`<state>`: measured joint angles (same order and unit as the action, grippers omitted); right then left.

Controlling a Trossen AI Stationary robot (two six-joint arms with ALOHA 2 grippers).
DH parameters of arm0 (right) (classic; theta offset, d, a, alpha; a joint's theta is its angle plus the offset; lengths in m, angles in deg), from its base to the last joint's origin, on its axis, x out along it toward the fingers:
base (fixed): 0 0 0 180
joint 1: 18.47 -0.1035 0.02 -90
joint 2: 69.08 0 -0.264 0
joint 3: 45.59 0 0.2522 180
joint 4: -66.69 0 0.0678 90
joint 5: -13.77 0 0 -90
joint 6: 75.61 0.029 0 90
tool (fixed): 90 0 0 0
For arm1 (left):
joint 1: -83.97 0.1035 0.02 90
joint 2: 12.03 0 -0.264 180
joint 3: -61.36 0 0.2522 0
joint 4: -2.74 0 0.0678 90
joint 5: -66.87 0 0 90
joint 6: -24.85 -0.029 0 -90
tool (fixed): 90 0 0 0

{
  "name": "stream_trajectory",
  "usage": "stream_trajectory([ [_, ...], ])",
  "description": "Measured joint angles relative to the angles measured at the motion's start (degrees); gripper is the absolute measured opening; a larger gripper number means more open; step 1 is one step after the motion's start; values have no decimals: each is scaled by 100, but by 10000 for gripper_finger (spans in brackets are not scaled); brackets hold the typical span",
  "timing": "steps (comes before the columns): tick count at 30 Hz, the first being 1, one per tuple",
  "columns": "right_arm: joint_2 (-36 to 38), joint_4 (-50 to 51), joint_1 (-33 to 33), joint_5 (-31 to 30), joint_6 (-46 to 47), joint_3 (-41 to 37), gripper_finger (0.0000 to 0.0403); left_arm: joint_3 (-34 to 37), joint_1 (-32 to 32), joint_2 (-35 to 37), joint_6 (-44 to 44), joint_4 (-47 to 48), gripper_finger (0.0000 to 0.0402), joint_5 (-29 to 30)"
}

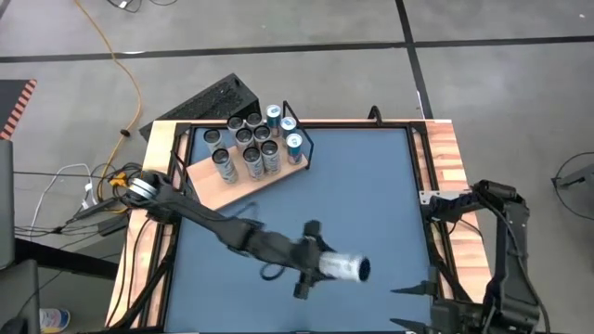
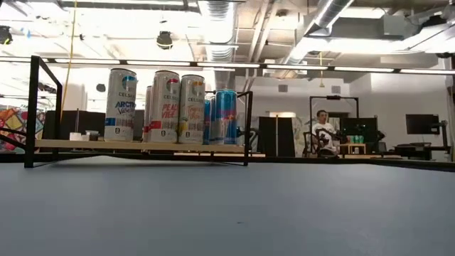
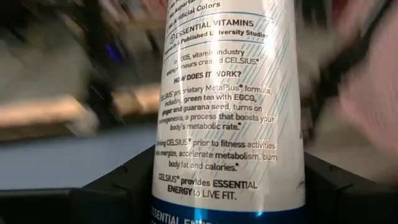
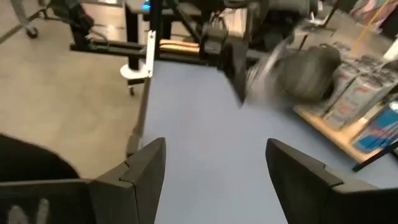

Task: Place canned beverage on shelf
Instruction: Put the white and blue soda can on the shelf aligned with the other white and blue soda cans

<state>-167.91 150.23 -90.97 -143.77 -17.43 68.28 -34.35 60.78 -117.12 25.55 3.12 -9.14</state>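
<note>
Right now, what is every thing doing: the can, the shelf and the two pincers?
Can: held in the left pincer, lying sideways above the blue table, not on the shelf yet.
Left pincer: shut on the can.
Shelf: on the table's far left corner, carrying a cluster of upright cans.
Right pincer: open, empty, waiting at the table's right edge.

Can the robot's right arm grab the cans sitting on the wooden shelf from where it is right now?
Probably not. The right hand waits, open, at the table's near right corner, while the shelf with its cans sits at the far left. The left hand, holding a white can, is also partly between them.
</note>
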Motion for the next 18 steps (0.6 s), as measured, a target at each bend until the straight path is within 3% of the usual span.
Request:
stream_trajectory([
  [4,-7,-50,198,10,-632,149,265,1499,-243,531,45,-2267,248,1204],
  [8,-7,-287,563,475,-2105,526,265,2532,-388,587,3,-3399,249,1977],
  [13,0,-283,1260,867,-3444,1129,265,2998,-430,576,-173,-4470,250,2294],
  [18,0,-291,2303,2082,-4585,1403,265,3151,-505,552,-720,-4770,250,2289],
])
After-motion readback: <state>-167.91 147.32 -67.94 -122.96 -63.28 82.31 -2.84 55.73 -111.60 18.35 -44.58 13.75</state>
